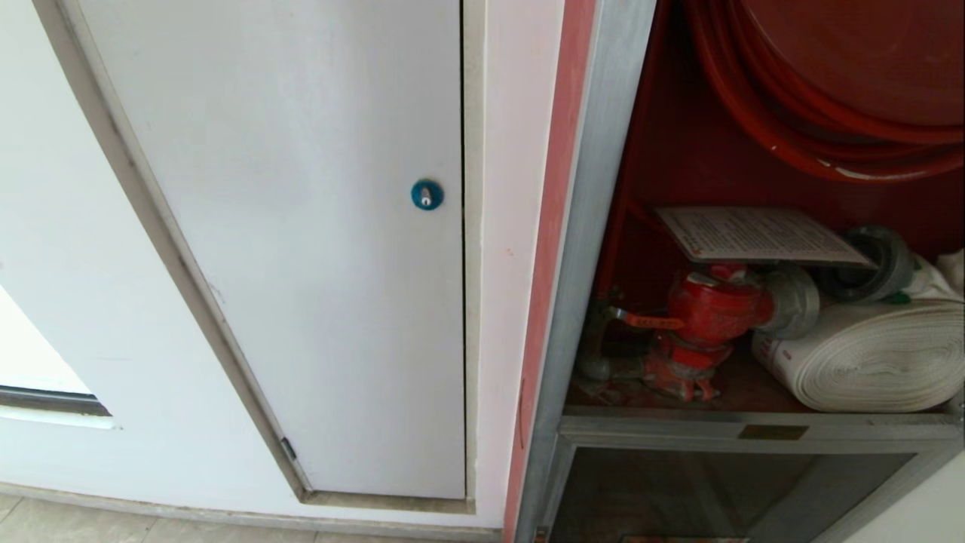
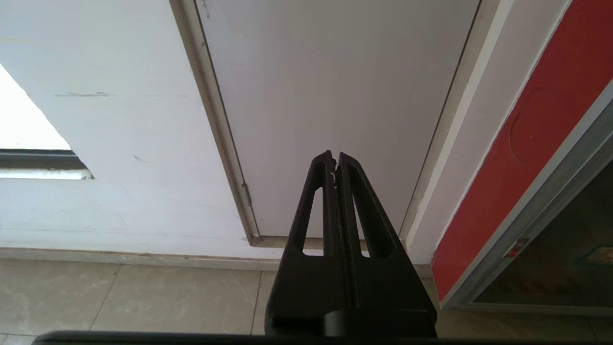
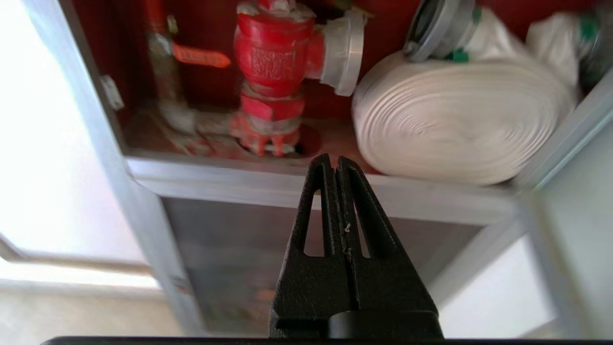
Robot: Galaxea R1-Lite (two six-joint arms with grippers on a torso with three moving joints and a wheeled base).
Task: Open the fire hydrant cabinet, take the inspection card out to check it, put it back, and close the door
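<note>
Fire hydrant cabinet [image 1: 603,226] standing open, inspection card [image 1: 761,235] lying flat atop the red valve [image 1: 712,305] beside the white rolled hose [image 1: 874,354], right gripper [image 3: 334,163] fingers pressed together, empty, aimed at the cabinet sill, left gripper [image 2: 334,160] likewise closed, pointing at the white panel door [image 2: 335,96] near the floor.

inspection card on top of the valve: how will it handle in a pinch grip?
The inspection card looks thin and flat, so probably light and bendy. It lies loose atop the red valve, overhanging it, so a push would likely slide or tip it.
</note>
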